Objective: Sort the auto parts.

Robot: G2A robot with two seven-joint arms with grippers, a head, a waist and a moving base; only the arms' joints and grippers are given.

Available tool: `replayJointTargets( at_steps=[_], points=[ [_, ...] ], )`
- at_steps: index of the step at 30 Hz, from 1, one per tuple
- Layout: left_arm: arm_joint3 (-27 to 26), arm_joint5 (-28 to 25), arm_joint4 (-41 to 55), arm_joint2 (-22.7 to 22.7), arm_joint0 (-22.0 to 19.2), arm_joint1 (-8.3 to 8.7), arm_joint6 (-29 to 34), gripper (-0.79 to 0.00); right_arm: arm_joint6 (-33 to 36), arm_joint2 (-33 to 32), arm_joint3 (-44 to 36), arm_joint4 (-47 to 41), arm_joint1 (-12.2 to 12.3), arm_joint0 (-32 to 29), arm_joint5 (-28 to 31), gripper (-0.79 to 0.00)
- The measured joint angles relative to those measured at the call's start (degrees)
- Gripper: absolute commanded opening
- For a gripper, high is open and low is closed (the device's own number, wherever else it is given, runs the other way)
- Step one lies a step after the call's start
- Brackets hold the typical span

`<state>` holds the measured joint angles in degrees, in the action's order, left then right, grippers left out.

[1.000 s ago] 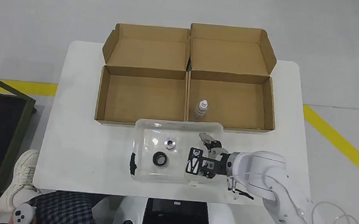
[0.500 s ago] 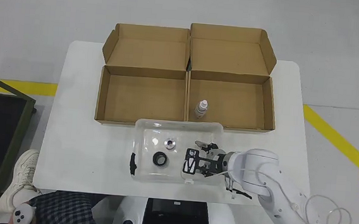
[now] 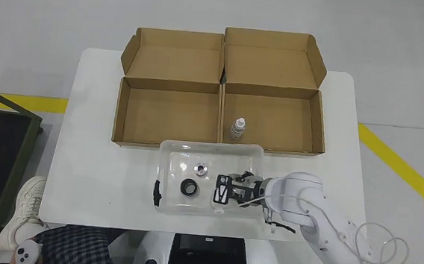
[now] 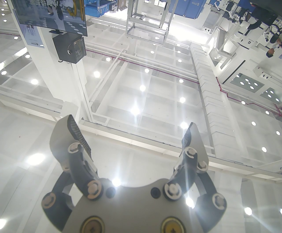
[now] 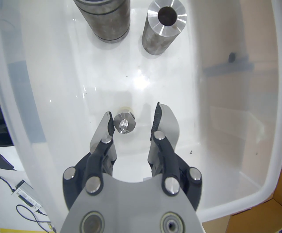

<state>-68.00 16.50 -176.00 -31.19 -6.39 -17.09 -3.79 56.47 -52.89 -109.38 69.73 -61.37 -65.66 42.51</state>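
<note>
Right claw (image 5: 133, 121) low inside the clear bin (image 5: 253, 198), closing around small toothed metal part (image 5: 124, 126), one finger touching it, dark cylinder (image 5: 105, 19) and silver cylinder (image 5: 162, 28) near, left claw (image 4: 130, 136) wide, empty.

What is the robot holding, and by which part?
Nothing. The right gripper is closing astride a small metal part; the left gripper is open and empty.

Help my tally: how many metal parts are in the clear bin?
3. A dark cylinder and a bored silver cylinder stand side by side; a small toothed piece sits within the closing right gripper. Others may be hidden.
</note>
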Motion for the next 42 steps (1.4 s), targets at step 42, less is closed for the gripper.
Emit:
replayJointTargets(
  at_steps=[42],
  points=[
    [0.0, 0.0, 0.0, 0.0, 0.0, 0.00, 0.0, 0.000, -48.8, -18.2, -3.1, -8.2, 2.4, -4.3, 9.9, -0.785]
  ],
)
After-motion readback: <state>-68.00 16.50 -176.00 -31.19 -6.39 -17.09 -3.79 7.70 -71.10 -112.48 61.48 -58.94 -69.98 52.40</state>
